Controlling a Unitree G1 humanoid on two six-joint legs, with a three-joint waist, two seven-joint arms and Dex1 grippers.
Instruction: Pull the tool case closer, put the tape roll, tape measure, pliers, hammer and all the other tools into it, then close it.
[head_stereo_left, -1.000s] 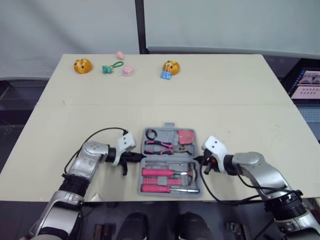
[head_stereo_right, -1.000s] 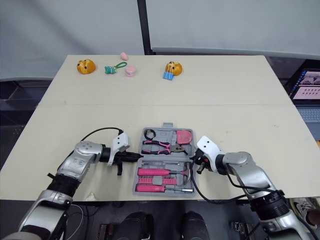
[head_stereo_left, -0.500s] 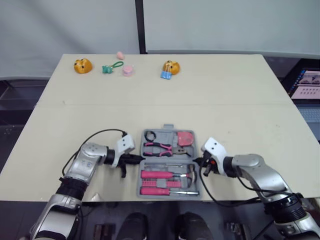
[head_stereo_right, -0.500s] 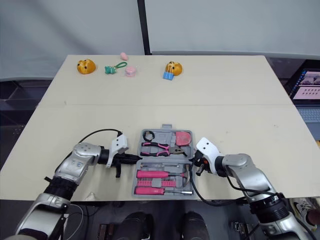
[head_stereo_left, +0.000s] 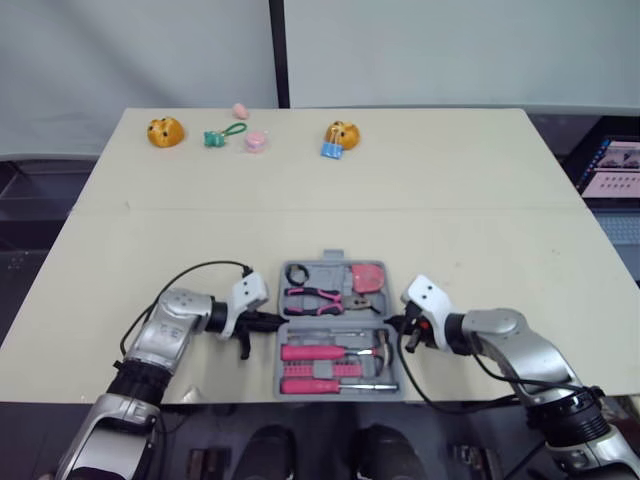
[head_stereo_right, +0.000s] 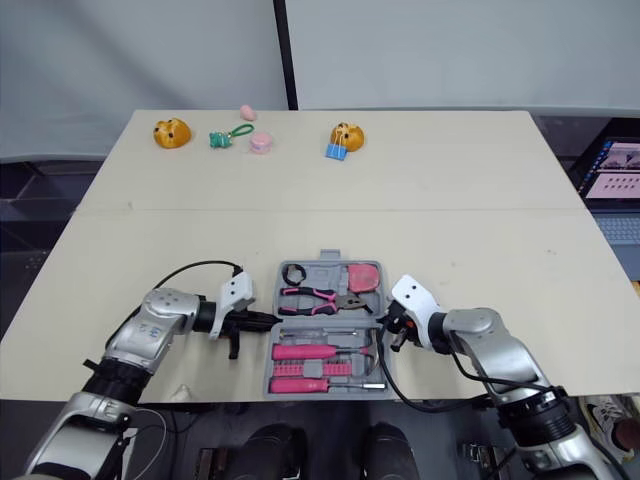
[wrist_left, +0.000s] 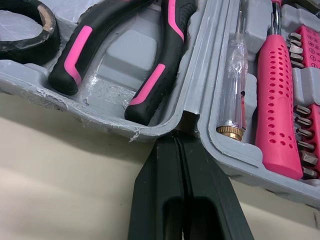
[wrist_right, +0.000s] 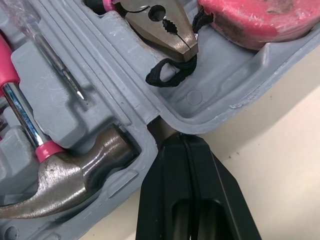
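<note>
The grey tool case lies open near the table's front edge. Its far half holds the black tape roll, the pink tape measure and the pink-handled pliers. The near half holds the hammer and pink screwdrivers. My left gripper is shut, its tip pressed into the hinge notch on the case's left side. On the right side, my right gripper is shut too, with its tip at the hinge notch beside the hammer head.
Along the far edge sit two orange toys, a green keychain and small pink items. A laptop stands off the table's right side. The case's near rim lies close to the table's front edge.
The case has slid a little toward the front edge, and both shut grippers have come back with it at the hinge sides.
</note>
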